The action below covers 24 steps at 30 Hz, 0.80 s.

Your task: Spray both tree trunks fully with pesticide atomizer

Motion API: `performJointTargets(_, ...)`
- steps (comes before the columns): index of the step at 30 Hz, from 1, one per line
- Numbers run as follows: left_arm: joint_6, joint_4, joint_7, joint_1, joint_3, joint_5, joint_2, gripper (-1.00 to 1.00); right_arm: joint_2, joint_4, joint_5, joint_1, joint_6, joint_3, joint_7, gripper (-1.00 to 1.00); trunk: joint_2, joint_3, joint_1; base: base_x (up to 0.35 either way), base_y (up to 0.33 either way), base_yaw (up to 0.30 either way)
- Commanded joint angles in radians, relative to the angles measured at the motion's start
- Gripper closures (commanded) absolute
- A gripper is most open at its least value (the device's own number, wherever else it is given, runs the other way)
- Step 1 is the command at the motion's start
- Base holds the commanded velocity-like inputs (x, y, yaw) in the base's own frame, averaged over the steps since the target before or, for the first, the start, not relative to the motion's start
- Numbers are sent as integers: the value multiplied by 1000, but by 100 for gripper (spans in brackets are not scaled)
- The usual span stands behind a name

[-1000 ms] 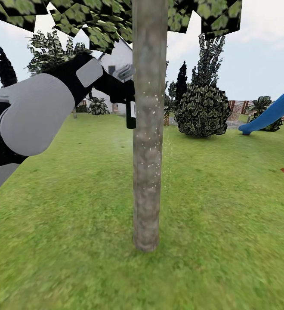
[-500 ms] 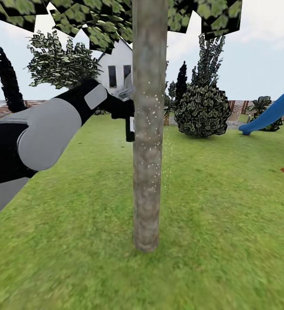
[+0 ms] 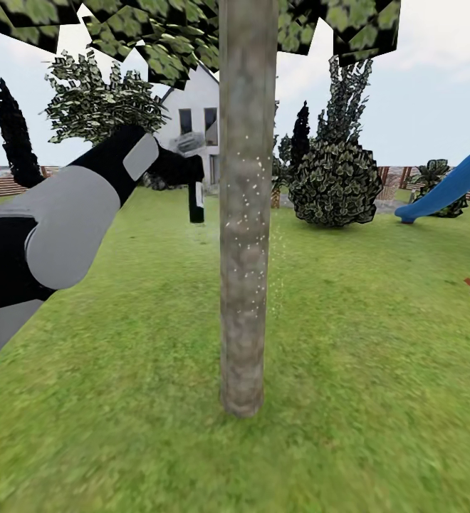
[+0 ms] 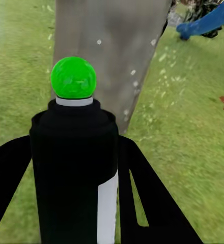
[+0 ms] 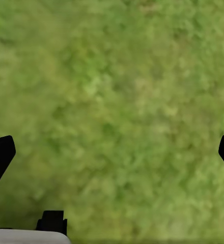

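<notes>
Left claw (image 3: 189, 173) pinching the spray bottle (image 3: 196, 201), held upright in the air just left of the tree trunk (image 3: 246, 214), apparently not touching. White specks on the bark. Right claw (image 5: 112, 152) spread wide over the lawn (image 5: 117, 91), gripping nothing.

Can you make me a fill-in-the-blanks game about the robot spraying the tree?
1. The left gripper holds the pesticide ____.
2. The spot on top of the bottle is ____.
3. The tree trunk is dotted with ____ specks.
4. Under the right gripper there is ____.

Missing words: atomizer; green; white; grass
</notes>
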Motion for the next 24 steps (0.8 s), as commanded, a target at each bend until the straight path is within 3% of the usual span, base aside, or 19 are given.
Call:
performJointTargets(1,1,-14,1,0,-1,0,0,100,0,0,0,0,0,0,0,-100,0,0,0,0,0,0)
performJointTargets(3,0,-11,-1,0,6,0,1,100,0,0,0,0,0,0,0,-100,0,0,0,0,0,0)
performJointTargets(6,-65,119,-5,1,7,1,-2,100,0,0,0,0,0,0,0,-100,0,0,0,0,0,0)
performJointTargets(7,-103,140,-5,29,7,0,-4,100,0,0,0,0,0,0,0,-100,0,0,0,0,0,0)
performJointTargets(12,-131,150,-7,121,6,-2,-44,100,0,0,0,0,0,0,0,-100,0,0,0,0,0,0)
performJointTargets(17,-210,151,-7,236,5,-8,-46,100,0,-1,0,0,0,0,0,-100,0,0,0,0,0,0)
performJointTargets(21,-254,151,-7,303,4,-88,-45,100,0,0,0,0,0,0,-1,-100,0,0,0,0,0,0)
performJointTargets(24,-283,151,-7,360,4,-103,-45,100,0,0,0,0,0,0,0,-100,0,0,0,0,0,0)
